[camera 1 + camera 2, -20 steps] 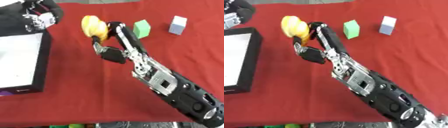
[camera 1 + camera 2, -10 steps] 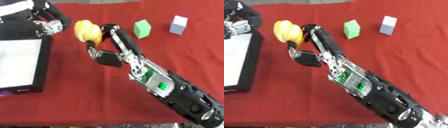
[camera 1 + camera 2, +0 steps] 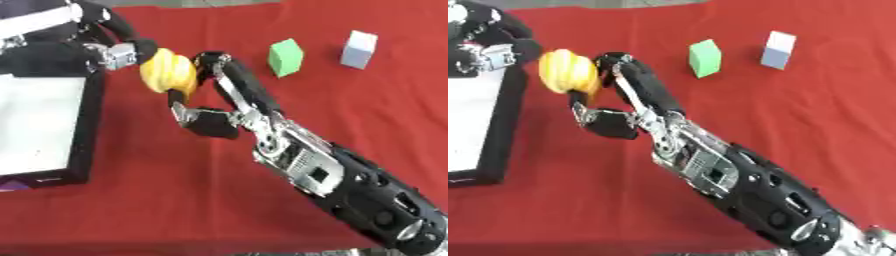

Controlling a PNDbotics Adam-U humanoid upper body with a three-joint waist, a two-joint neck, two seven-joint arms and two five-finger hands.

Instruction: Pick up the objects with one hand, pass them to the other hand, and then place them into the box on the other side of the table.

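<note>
My right hand reaches in from the lower right and is shut on a yellow rounded object, pinching it between its fingers and its thumb. The object hangs above the red table, just right of the box's far right corner. My left hand comes in from the upper left over the black box with the white inside. Its fingers are relaxed and reach the left side of the yellow object. I cannot tell whether they touch it.
A green cube and a pale blue-white cube stand on the red cloth at the back right. A small purple thing shows at the box's near left corner. The cloth's near left part is bare.
My right hand has carried the yellow object to the left, toward the box. My left hand has come down and right to meet it.
</note>
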